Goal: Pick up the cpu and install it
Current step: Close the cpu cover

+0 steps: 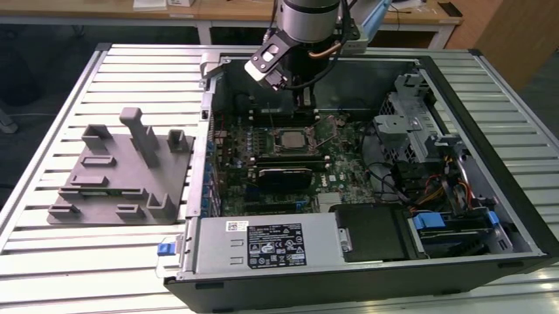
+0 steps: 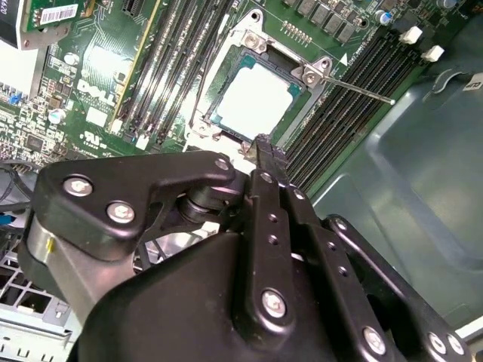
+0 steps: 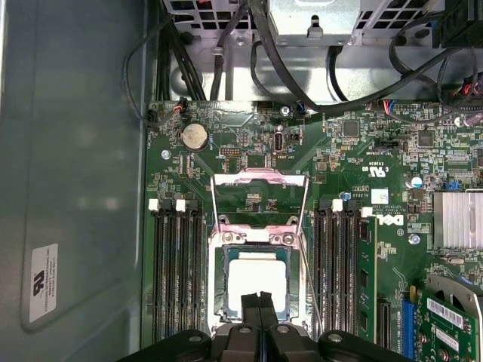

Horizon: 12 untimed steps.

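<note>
The gripper [image 3: 259,299], fingers pressed together and empty, hangs above the cpu [image 3: 255,277] seated in the socket [image 3: 219,290]

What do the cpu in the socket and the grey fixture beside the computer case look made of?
The cpu: metal top, bright polished silver; it glares white in both wrist views, with a thin green rim, likely circuit board. The grey fixture: probably matte plastic; uniform dull grey, no shine.

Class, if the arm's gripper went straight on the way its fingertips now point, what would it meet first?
Probably the flat square cpu with the shiny silver top, lying in the metal-framed socket. The gripper hangs over its edge; depth is unclear, so the frame is possible instead.
</note>
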### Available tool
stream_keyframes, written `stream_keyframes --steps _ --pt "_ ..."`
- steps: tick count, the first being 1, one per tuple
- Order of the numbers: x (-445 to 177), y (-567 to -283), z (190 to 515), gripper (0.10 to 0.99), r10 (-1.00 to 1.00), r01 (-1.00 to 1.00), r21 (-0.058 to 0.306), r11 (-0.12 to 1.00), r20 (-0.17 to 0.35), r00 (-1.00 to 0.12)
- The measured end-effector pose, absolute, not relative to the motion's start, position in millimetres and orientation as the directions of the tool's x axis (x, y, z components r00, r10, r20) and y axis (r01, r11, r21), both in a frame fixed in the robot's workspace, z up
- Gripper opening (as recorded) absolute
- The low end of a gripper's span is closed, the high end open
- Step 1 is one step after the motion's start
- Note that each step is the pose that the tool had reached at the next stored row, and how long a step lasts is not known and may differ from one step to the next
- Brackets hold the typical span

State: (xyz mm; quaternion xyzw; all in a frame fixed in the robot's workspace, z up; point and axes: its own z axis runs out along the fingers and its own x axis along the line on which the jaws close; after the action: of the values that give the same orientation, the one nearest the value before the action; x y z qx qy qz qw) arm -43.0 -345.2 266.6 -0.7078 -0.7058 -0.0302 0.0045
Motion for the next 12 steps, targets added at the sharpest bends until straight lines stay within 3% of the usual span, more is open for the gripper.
stream_keyframes --steps 12 --pt "-31 -345 267 0.106 0.999 0.999 0.036 -0.004 0.049 0.002"
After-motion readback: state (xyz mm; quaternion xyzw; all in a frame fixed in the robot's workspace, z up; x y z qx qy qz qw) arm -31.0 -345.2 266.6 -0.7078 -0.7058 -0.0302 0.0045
